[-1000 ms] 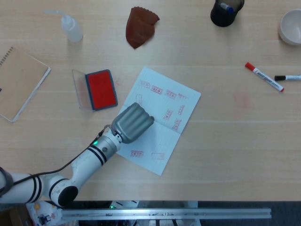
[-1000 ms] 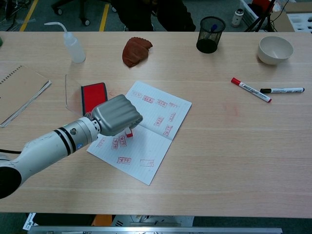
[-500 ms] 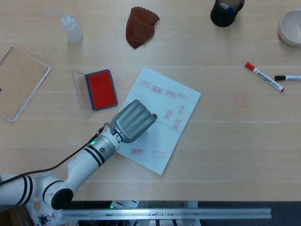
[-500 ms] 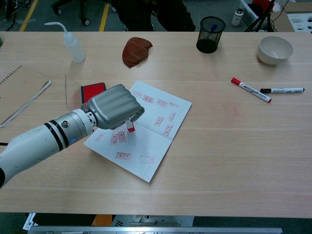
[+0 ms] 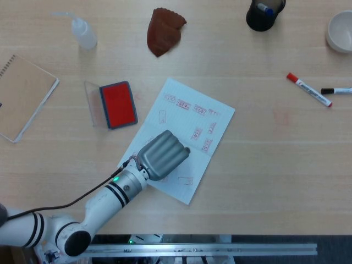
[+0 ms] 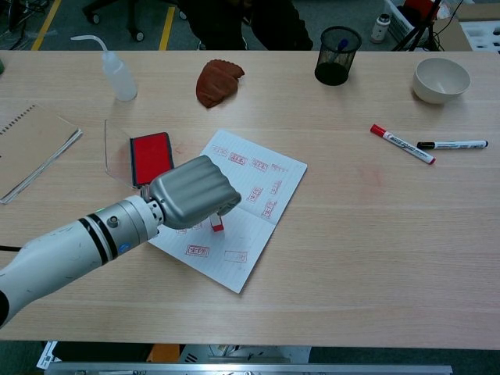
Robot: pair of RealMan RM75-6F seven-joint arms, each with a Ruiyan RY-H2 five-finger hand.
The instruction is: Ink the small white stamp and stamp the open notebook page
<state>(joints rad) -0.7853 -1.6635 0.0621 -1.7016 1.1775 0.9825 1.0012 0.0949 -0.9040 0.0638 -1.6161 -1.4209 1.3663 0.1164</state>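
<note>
Since the earlier frames the left hand (image 6: 191, 194) has shifted from the upper-left part of the open white lined notebook page (image 5: 217, 118) toward its lower middle; the page lies as before on the pale wooden table (image 6: 351, 258).

Largest to smallest: table; left arm reaching in from the near-left edge; page, carrying many red rectangular imprints; left hand, fingers curled closed around the small white stamp (image 6: 216, 225), of which only the lower end with a red tip shows below the fingers in the chest view, at or just above the paper (contact cannot be confirmed); the head view hides the stamp under the hand. Right hand not visible in either view.

Red ink pad in a dark tray (image 5: 117, 104) sits just left of the page, its clear lid (image 5: 91, 103) open on the far side from the page.

Step judged: stamping, ink already taken; next move likely calls for a straight downward press on a bare patch, then a clean vertical lift to avoid smearing.
</note>
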